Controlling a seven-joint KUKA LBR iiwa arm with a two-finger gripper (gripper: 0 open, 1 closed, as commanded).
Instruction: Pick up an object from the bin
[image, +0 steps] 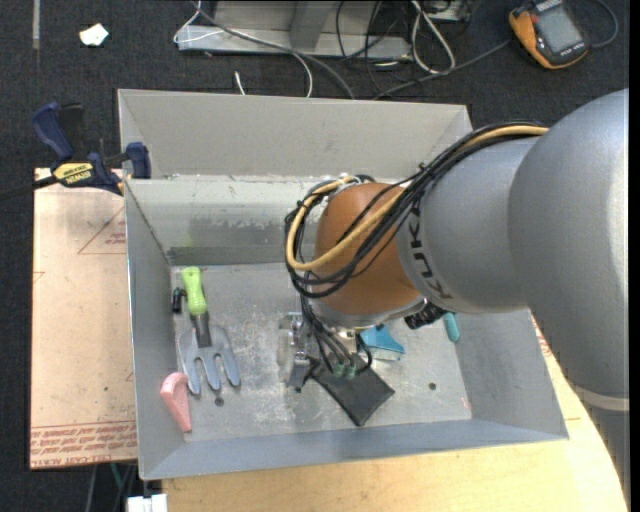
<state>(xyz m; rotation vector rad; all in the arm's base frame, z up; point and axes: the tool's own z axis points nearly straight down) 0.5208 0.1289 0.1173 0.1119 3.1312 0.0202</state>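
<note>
Black flat block (357, 397) lies on the floor of the bin (150, 300) near the front wall, about midway along it. The gripper (298, 362) hangs low just beside it, on the side toward the left wall. I cannot tell whether the gripper is open or has hold of anything. 1 teal piece (382, 343) lies just behind the block. Near the left wall lie 1 green-handled hand fork (201, 328) and 1 pink piece (176, 398).
</note>
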